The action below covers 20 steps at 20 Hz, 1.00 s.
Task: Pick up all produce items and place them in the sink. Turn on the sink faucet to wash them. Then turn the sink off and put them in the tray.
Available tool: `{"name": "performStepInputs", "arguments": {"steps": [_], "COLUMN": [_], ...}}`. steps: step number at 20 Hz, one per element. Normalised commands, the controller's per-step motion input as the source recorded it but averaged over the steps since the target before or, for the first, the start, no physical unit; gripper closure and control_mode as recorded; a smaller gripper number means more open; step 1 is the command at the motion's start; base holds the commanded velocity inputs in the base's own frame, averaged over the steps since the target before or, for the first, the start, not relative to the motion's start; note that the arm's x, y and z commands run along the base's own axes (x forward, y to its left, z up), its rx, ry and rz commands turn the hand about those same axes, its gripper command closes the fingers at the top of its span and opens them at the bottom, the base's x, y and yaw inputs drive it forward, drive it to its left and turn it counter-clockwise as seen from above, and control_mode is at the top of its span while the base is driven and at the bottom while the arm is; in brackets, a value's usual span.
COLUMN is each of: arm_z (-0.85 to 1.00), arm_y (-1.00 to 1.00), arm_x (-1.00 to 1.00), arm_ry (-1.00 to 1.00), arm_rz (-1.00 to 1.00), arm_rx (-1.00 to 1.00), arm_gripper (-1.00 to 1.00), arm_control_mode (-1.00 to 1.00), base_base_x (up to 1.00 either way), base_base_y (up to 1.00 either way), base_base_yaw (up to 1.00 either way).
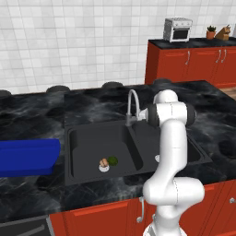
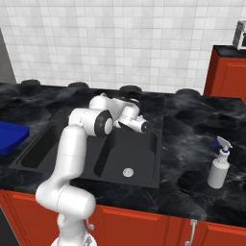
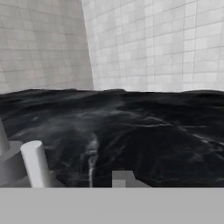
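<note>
The gripper [image 2: 142,126] hovers beside the faucet [image 1: 132,104], its lever [image 3: 36,164] left of jaws whose spread cannot be told.

From where I stand, the sink [image 1: 73,156] is sunk into the counter [image 1: 37,115] ahead of me. Its faucet [image 1: 132,107] rises behind the divider. Both produce items [image 1: 108,162] lie touching in its left basin. The tray [image 1: 27,156] sits left of the sink, a spray bottle [image 2: 218,163] well right of it.
</note>
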Motion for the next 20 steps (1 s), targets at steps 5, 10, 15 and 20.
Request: {"name": "performStepInputs", "arguments": {"steps": [5, 10, 15, 20], "arm_z": [-0.22, -0.19, -0.2, -0.22], "arm_y": [-0.72, -0.77, -0.8, -0.78], "arm_x": [0.08, 0.06, 0.02, 0.01], "arm_ry": [0.07, 0.07, 0.07, 0.05], "arm_rz": [-0.01, -0.03, -0.02, -0.01], "arm_rx": [0.09, 0.09, 0.1, 0.09], "arm_gripper": [1.0, 1.0, 1.0, 1.0], "arm_control_mode": [-1.0, -1.0, -1.0, -1.0], "base_base_x": [0.0, 0.0, 0.0, 0.0], "base_base_y": [0.0, 0.0, 0.0, 0.0], "base_base_yaw": [0.0, 0.0, 0.0, 0.0]}}
